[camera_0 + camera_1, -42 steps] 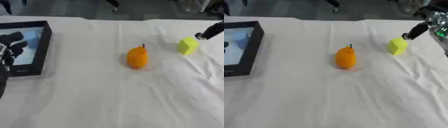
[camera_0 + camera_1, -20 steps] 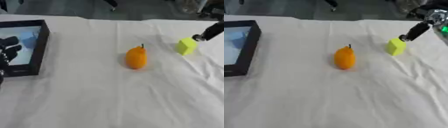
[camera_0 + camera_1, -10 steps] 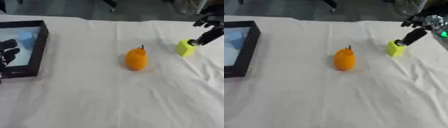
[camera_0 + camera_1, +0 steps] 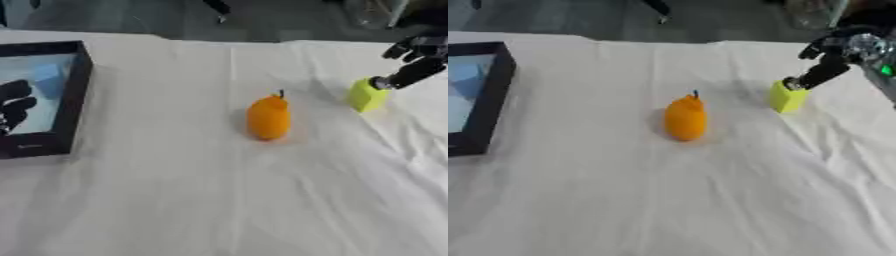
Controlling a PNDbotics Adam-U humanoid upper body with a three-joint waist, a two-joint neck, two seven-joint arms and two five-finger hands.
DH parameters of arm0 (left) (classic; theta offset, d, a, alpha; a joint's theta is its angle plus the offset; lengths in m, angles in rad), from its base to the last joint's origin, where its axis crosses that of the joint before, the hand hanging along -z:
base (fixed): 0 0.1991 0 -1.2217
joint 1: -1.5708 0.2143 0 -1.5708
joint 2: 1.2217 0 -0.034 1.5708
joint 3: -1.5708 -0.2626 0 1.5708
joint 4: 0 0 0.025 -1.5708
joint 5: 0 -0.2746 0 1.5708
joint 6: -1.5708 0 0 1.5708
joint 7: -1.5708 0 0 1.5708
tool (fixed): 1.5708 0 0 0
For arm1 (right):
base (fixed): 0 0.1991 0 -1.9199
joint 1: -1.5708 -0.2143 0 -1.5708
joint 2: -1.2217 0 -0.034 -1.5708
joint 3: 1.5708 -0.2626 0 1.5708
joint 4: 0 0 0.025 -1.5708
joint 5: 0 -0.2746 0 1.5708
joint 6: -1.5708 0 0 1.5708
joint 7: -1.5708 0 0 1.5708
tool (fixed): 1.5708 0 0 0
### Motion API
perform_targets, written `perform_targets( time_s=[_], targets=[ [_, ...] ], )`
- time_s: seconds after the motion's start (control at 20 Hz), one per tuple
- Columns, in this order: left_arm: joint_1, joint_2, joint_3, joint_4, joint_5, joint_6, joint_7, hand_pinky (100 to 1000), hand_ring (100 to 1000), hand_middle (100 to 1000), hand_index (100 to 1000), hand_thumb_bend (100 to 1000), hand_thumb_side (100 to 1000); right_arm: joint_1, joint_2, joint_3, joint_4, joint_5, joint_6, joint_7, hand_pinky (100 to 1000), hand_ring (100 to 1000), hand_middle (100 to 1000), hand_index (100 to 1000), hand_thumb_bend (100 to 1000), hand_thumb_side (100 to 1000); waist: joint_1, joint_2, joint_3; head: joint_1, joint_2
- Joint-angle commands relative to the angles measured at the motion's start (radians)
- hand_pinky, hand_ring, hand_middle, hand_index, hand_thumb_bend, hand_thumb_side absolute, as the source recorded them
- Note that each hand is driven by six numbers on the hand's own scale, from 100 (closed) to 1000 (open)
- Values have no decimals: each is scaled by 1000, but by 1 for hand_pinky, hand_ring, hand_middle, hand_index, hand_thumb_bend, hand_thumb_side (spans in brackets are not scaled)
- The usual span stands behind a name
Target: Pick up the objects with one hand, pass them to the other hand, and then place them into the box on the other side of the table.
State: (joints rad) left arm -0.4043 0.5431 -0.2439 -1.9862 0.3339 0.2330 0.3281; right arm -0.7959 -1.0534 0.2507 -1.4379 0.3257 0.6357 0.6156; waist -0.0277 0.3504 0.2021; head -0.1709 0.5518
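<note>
An orange pear-shaped fruit [image 4: 268, 117] with a dark stem stands upright in the middle of the white cloth. A small yellow-green block [image 4: 787, 97] sits to its right. My right hand [image 4: 833, 55] comes in from the upper right, its fingers spread, and one straight fingertip [image 4: 794, 83] hovers above the block. The black-framed box [image 4: 77, 95] lies at the left edge with light blue shapes inside. My left hand [image 4: 14, 106] shows at the left edge over the box, fingers relaxed and holding nothing.
A white cloth [image 4: 219, 200] covers the whole table, with creases running toward the near right. Beyond the far edge lies dark floor with a clear container [image 4: 374, 12] at the upper right.
My right hand has shifted down and left, its fingertip now in the air above the yellow-green block. The whole view has drifted slightly. The fruit and box stay in place.
</note>
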Motion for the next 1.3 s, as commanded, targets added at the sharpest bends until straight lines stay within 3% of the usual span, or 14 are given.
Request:
perform_targets(
  time_s=[0.05, 0.25, 0.35, 0.5, 0.85, 1.0, 1.05, 1.1, 1.3],
  targets=[
    [-2, 17, 10, -14, 0, 5, 3, 1000, 874, 872, 762, 100, 788, -20, -40, -37, 17, 0, 271, 208, 930, 963, 924, 934, 212, 687, -5, -4, -8, 3, 2],
    [2, 19, 9, -14, 1, 7, 5, 1000, 874, 871, 761, 100, 786, 6, -51, -49, 29, -76, 271, 57, 910, 943, 900, 934, 223, 787, -7, -11, -23, 8, 12],
    [5, 20, 10, -14, 1, 8, 8, 1000, 873, 870, 759, 100, 790, 38, -70, -42, 21, -138, 271, -38, 888, 918, 877, 922, 285, 831, -8, -13, -26, 8, 15],
    [4, 21, 9, -14, 4, 13, 12, 1000, 873, 868, 757, 100, 788, 82, -91, -29, 23, -229, 271, -203, 860, 884, 851, 904, 356, 770, -9, -14, -28, 7, 16],
    [0, 17, 8, -14, 7, 19, 13, 1000, 872, 865, 753, 100, 791, 129, -97, 38, -8, -539, 271, -543, 870, 893, 854, 908, 384, 688, -8, -9, -24, 1, 16],
    [-3, 15, 5, -14, 8, 21, 12, 1000, 872, 863, 749, 100, 792, 136, -105, 76, -76, -657, 271, -601, 903, 923, 875, 919, 406, 462, -10, -7, -20, -2, 14],
    [-4, 15, 5, -14, 8, 21, 12, 1000, 872, 863, 749, 100, 792, 139, -110, 82, -97, -679, 271, -602, 903, 923, 875, 919, 406, 462, -10, -6, -20, -3, 13],
    [-4, 15, 5, -14, 8, 21, 11, 1000, 873, 862, 747, 100, 795, 138, -112, 86, -117, -693, 271, -596, 913, 932, 880, 925, 416, 243, -11, -6, -18, -4, 11],
    [-1, 13, 4, -14, 7, 22, 9, 1000, 874, 862, 747, 100, 796, 117, -111, 80, -124, -663, 271, -558, 916, 934, 881, 925, 415, 204, -11, -6, -17, -4, 10]
  ],
)
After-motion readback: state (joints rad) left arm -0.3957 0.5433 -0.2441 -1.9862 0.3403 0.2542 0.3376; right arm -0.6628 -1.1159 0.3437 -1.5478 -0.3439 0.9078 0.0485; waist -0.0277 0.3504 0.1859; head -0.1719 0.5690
